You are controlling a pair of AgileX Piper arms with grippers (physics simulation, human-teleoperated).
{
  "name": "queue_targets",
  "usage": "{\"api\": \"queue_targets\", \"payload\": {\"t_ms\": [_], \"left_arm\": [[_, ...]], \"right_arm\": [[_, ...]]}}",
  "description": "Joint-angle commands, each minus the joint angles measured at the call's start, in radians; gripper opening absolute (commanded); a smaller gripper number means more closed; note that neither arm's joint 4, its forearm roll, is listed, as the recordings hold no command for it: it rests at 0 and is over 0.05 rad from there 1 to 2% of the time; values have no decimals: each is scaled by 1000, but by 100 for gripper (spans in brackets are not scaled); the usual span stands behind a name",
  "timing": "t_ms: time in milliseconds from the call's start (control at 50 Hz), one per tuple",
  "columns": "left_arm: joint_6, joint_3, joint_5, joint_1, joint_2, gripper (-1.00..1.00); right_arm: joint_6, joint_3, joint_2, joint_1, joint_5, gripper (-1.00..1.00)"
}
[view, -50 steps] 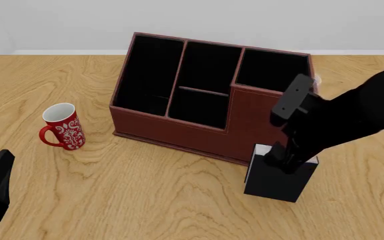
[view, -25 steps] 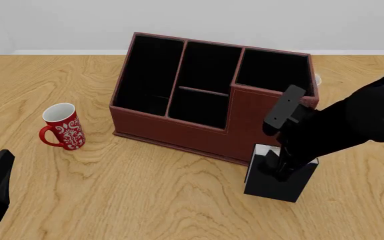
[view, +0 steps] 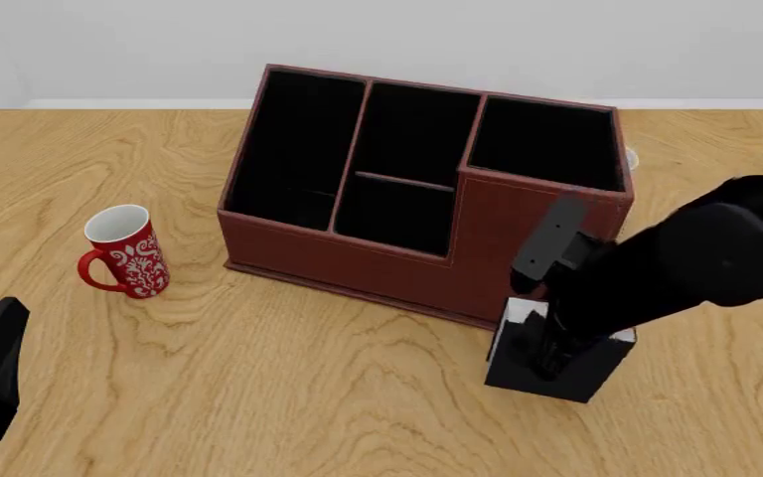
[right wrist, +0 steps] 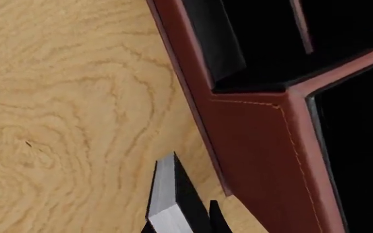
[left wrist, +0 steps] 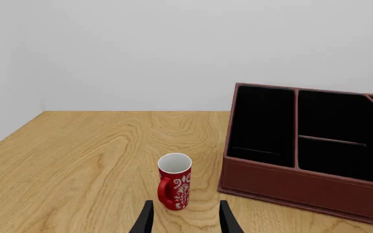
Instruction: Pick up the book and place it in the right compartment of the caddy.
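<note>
1. My right pincer [view: 542, 350] is down over the top of the one book [view: 540, 373], which stands upright on the wooden table [view: 289, 397] at about 5 o'clock from the caddy [view: 415, 263], just in front of its tall front wall.
2. In my right wrist view the book's [right wrist: 167, 204] white page edge shows between my dark fingertips [right wrist: 215, 218]; whether they are clamped on it or merely straddling it, I cannot tell.
3. One caddy stands mid-table with four black-lined cells: a long narrow one at 9 o'clock, two divided middle cells, and the right compartment [view: 544, 139] at 3 o'clock.
4. The right compartment holds nothing I can see; the book is outside it, on the table by its front wall.
5. One red mug [view: 126, 252] with a white pattern stands upright at 9 o'clock from the caddy, well apart from it.
6. My left pincer [left wrist: 183, 223] hangs low at the table's near left, parted and holding nothing, its two fingers pointing at the mug [left wrist: 175, 182].
7. A small pale object [view: 630, 157] peeks out behind the caddy's right rear corner, too hidden to identify.
</note>
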Motion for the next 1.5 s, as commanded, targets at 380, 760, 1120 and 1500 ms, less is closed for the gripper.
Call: {"api": "queue_targets", "payload": {"t_ms": [380,760,1120,1500], "left_arm": [[0,0,0,0,0,100],[0,0,0,0,0,100],[0,0,0,0,0,100],[0,0,0,0,0,100]], "right_arm": [[153,128,-165,242,39,-100],[193,69,-338,307,239,-100],[137,-241,-364,265,467,-100],[-14,-536,-270,195,593,-100]]}}
